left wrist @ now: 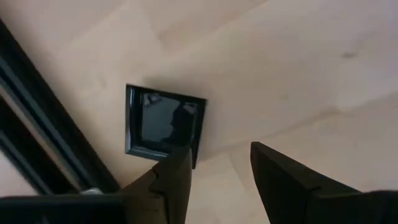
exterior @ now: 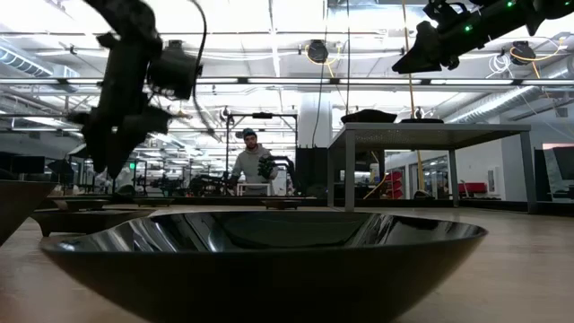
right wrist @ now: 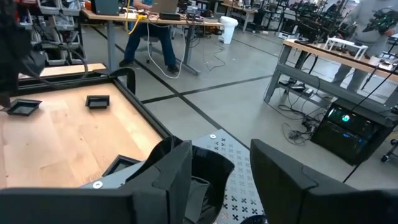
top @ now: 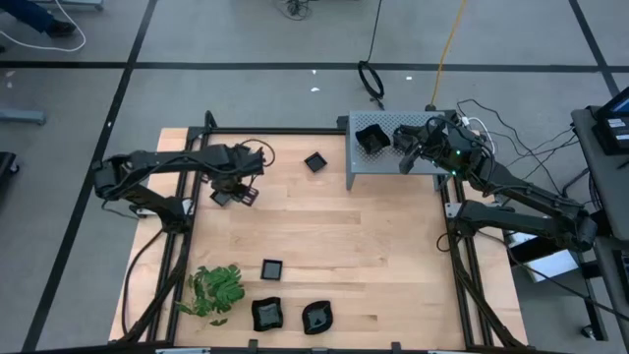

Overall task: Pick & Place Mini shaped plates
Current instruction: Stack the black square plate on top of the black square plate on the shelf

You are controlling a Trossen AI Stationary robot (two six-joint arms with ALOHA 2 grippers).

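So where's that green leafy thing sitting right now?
In the high view the green leafy sprig lies on the wooden table's near left corner, just left of a wavy black plate.

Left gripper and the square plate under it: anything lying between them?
Nothing. In the left wrist view the left gripper hangs open over bare wood, the square plate just beyond one fingertip.

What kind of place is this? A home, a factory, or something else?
Most likely a robotics lab or workshop, not a home. The wooden table stands on a bare grey floor with cables, and behind it are workbenches, equipment and a person.
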